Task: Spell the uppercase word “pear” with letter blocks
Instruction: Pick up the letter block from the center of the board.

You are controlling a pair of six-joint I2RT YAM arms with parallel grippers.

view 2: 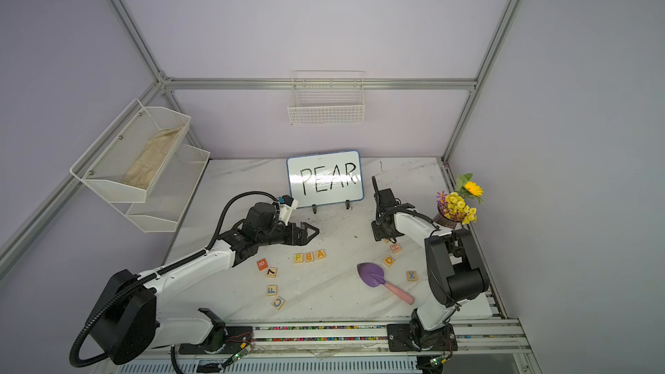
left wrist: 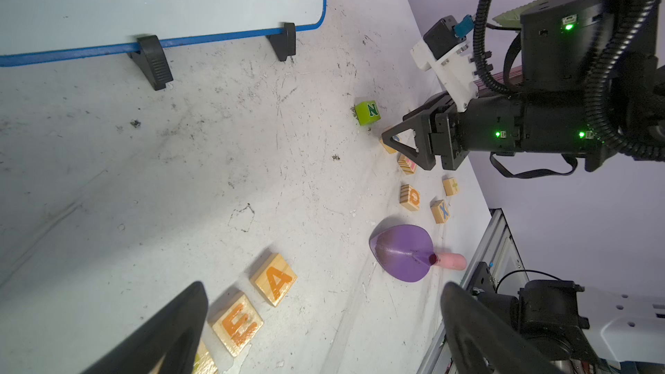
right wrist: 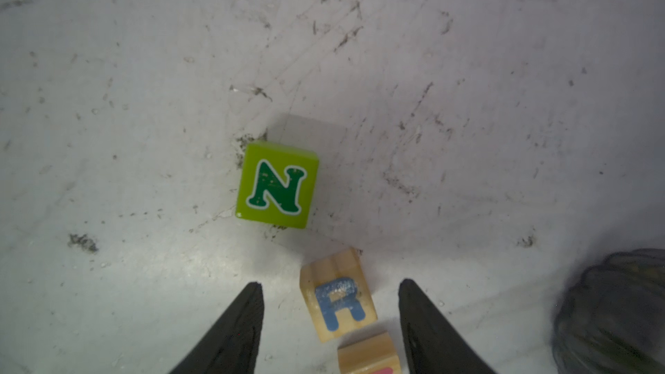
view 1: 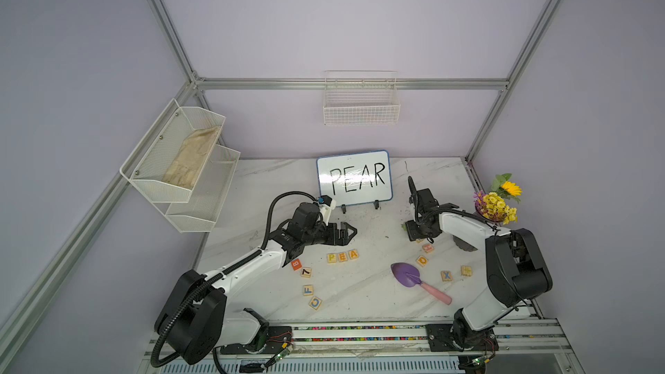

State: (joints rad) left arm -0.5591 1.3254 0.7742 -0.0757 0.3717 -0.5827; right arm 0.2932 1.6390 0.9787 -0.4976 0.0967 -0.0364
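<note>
The letter blocks P (view 1: 331, 257), E (view 1: 342, 256) and A (view 1: 353, 254) lie in a row at mid-table in both top views; the left wrist view shows A (left wrist: 275, 278) and E (left wrist: 237, 323). My left gripper (view 1: 351, 232) hovers just behind that row, open and holding nothing (left wrist: 324, 287). The blue R block (right wrist: 338, 304) lies tilted on the table on the right side. My right gripper (right wrist: 330, 284) points down over it, open, one finger on each side and neither touching. The wrist hides R in both top views.
A green N cube (right wrist: 277, 185) sits just beyond R, and a pink-lettered block (right wrist: 370, 354) lies close to R's near side. The PEAR whiteboard (view 1: 354, 179) stands at the back. A purple trowel (view 1: 408, 275), blocks D (view 1: 422, 260), X (view 1: 446, 275), B (view 1: 296, 264), 7 (view 1: 306, 272), F (view 1: 308, 289), C (view 1: 315, 302) and flowers (view 1: 498, 203) are around.
</note>
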